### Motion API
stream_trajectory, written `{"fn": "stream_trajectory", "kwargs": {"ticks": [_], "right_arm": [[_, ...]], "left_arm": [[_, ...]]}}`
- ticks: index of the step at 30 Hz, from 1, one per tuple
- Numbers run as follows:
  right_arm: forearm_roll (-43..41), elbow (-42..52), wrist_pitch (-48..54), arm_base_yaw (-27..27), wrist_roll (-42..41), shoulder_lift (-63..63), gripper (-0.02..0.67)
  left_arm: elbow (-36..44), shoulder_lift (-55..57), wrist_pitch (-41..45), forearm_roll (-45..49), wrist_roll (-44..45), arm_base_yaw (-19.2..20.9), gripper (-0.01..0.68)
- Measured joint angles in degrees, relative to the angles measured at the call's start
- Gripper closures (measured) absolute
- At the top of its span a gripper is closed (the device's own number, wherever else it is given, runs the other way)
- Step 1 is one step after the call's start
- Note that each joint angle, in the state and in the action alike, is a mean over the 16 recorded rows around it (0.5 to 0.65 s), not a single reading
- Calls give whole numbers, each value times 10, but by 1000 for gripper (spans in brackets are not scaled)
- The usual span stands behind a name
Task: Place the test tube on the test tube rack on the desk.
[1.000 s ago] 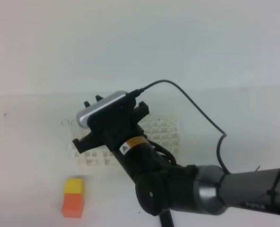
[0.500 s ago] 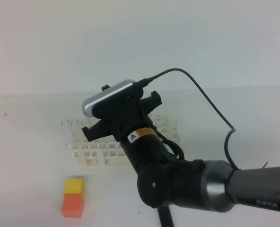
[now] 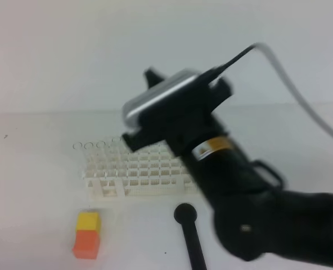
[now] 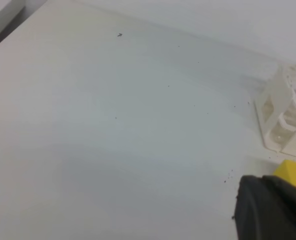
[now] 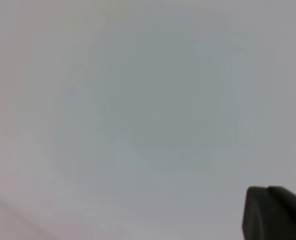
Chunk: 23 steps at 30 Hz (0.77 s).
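Nearest to me, at about five o'clock in the high view, the right arm (image 3: 251, 219) fills the lower right as a blurred black mass, and it has clearly swung up and to the right within the last second: a moment ago its wrist sat low over the test tube rack (image 3: 141, 171), hiding most of the lattice, and now all but the right part of the grid shows. That retreat has also uncovered a black round-headed rod (image 3: 185, 214) at six o'clock, just in front of the rack's near edge. I take the lift to mean the arm is leaving the rack after a placement, though I cannot confirm that. The right gripper itself is hidden behind the wrist and its silver camera housing (image 3: 158, 95), and the right wrist view gives only blank grey with a dark corner of a finger (image 5: 275, 212), so I cannot tell how far it is open or whether it holds anything. At seven o'clock stands the yellow-and-orange block stack (image 3: 88, 233) on the desk (image 3: 31, 185). Farther back, at about nine to ten o'clock, faint round rims of clear tubes (image 3: 90, 145) line the rack's far left edge; the test tube is probably among them, well below and left of the raised wrist. The left gripper shows only as one dark tip (image 4: 270, 207) at the edge of its own view, near the rack's corner; its opening is not visible either.
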Motion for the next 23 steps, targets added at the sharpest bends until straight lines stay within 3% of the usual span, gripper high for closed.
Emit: {"fn": "stream_trajectory", "kwargs": {"ticks": [7,16,23], "right_arm": [[-65,63,14,-17,-8,-152,650],[-136,161,144,-84,-8,-331,650],[-157,208,214,-119,-8,-397,650]], "left_arm": [[0,0,0,0,0,0,673],[0,0,0,0,0,0,673],[0,0,0,0,0,0,673]]}}
